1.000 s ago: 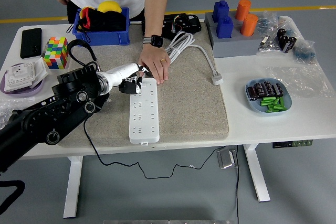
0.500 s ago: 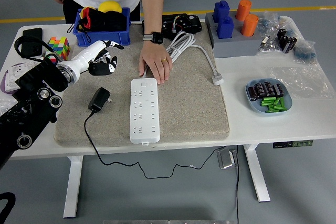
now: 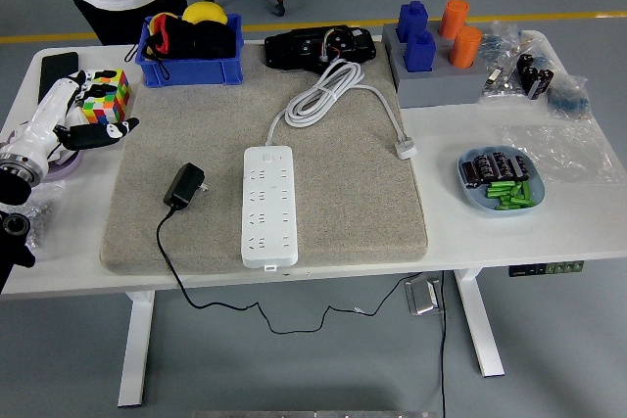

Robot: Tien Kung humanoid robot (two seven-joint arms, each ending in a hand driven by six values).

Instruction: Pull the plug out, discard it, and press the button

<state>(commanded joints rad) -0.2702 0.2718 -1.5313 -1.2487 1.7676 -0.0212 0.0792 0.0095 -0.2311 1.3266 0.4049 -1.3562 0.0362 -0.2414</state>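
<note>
Since half a second before, left hand had withdrawn leftward, fingers loosely apart; plug (light, rigid) invited gripping its body, not its floppy cord.

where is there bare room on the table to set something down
Free: the grey mat right of the white power strip, and the white table in front of the blue dish. Crowded: the far edge and the left end by the left hand.

The white table carries a grey mat, blue bin, and blue plate.
</note>
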